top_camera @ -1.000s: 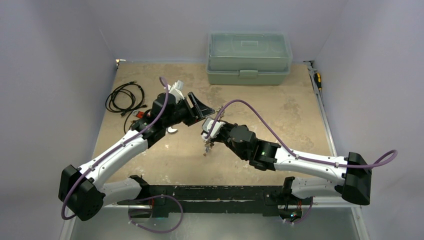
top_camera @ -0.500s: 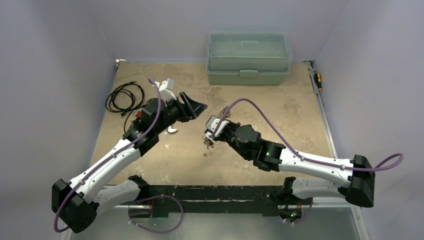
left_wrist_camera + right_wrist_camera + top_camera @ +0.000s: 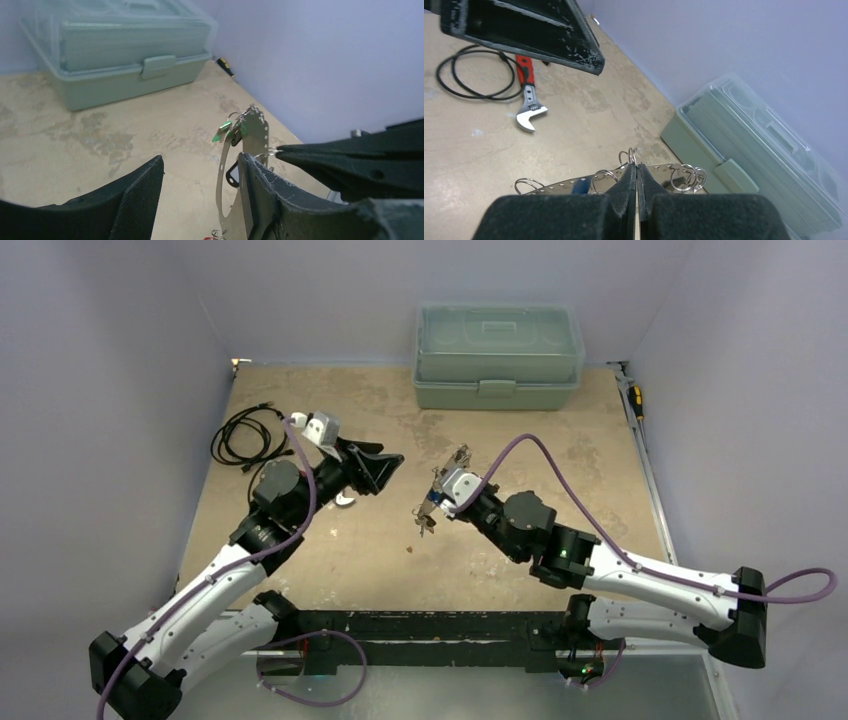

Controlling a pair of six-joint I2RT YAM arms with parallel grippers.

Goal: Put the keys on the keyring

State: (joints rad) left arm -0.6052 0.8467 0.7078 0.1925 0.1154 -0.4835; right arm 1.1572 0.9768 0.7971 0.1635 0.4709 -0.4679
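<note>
Right gripper [image 3: 636, 170] pinching keyring [image 3: 656, 170], left gripper [image 3: 200, 162] parted, touching nothing

Robot lab booth; blank lilac walls [image 3: 110, 360]; scuffed table [image 3: 560, 460]; green toolbox [image 3: 498, 358]

No text, label, brand, number or sign can be read in any view; the green plastic box [image 3: 498, 357] at twelve o'clock has a raised panel on its lid, too blurred to tell whether it carries lettering.
</note>
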